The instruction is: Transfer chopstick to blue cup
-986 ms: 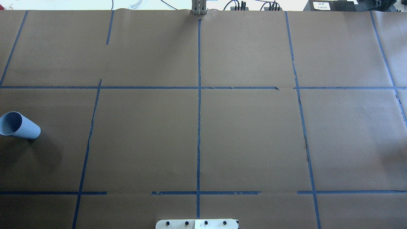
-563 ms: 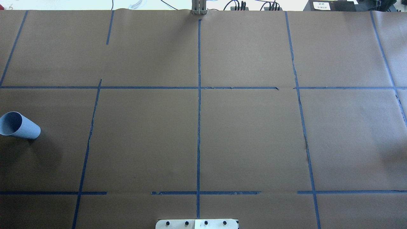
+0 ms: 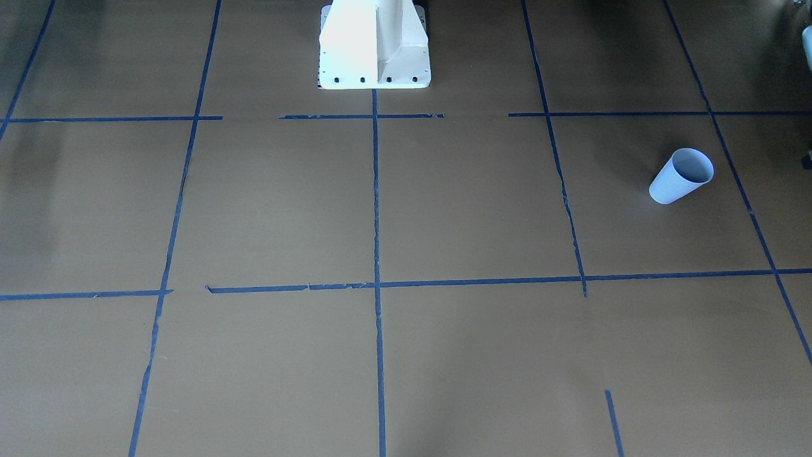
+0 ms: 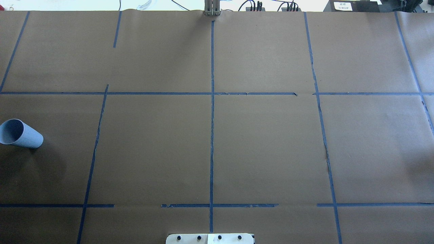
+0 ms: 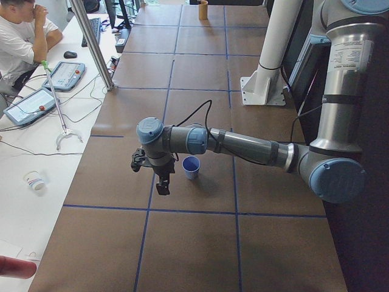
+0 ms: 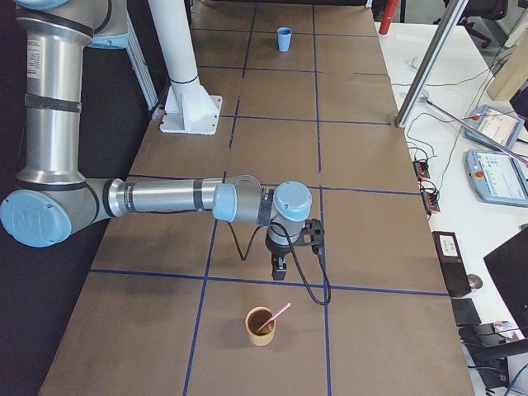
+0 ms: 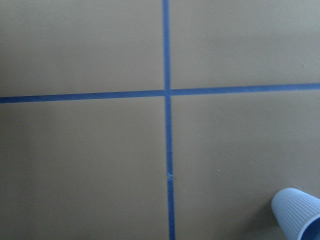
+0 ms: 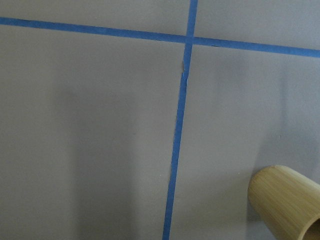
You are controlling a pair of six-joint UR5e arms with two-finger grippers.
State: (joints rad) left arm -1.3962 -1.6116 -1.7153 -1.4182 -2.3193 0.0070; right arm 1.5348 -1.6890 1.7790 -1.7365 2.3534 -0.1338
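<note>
The blue cup stands upright on the brown table at the robot's far left, and shows in the front view and the left wrist view. In the left side view my left gripper hangs just beside the cup; I cannot tell if it is open. One pinkish chopstick leans in a bamboo cup at the table's right end. My right gripper hovers just behind that cup, which is also in the right wrist view; I cannot tell its state.
Blue tape lines grid the brown paper. The white robot base stands at the table's middle edge. A metal post rises at the operators' side, where a person sits by tablets.
</note>
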